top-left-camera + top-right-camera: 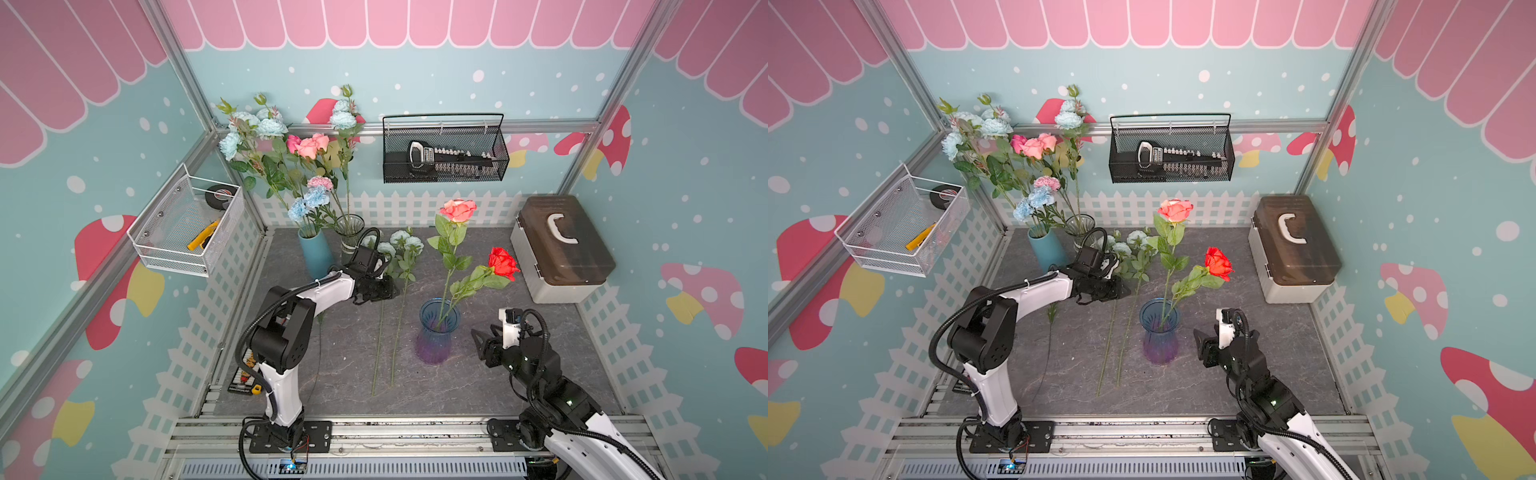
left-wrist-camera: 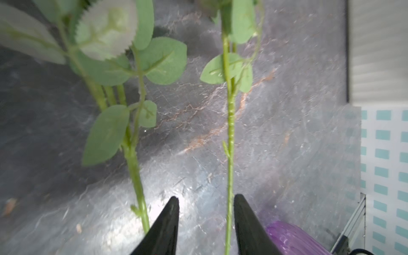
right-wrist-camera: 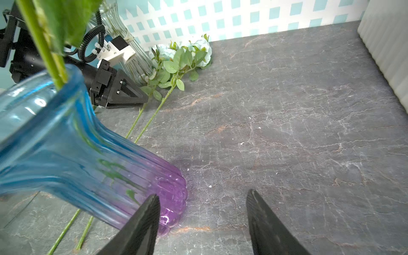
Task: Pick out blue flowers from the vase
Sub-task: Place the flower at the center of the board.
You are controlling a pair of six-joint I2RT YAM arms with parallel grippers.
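The blue-to-purple glass vase [image 1: 433,337] [image 1: 1158,334] [image 3: 72,152] stands mid-table and holds a coral rose [image 1: 458,210] and a red rose [image 1: 503,262]. Two blue flowers [image 1: 401,240] [image 1: 1136,239] [image 3: 199,49] lie flat on the table left of the vase, stems pointing to the front. My left gripper [image 1: 390,291] [image 1: 1122,291] [image 2: 206,196] hovers low over those stems and is open. One green stem [image 2: 229,176] runs loose between its jaws, close to one finger. The right gripper [image 1: 478,345] [image 1: 1200,347] [image 3: 203,193] is open and empty beside the vase's base.
At the back left stand a teal vase [image 1: 316,253] with blue carnations [image 1: 305,203] and a clear glass vase [image 1: 349,237] with tall blue and pink blooms. A lidded storage box [image 1: 561,249] sits at the right. Wire baskets hang on the walls.
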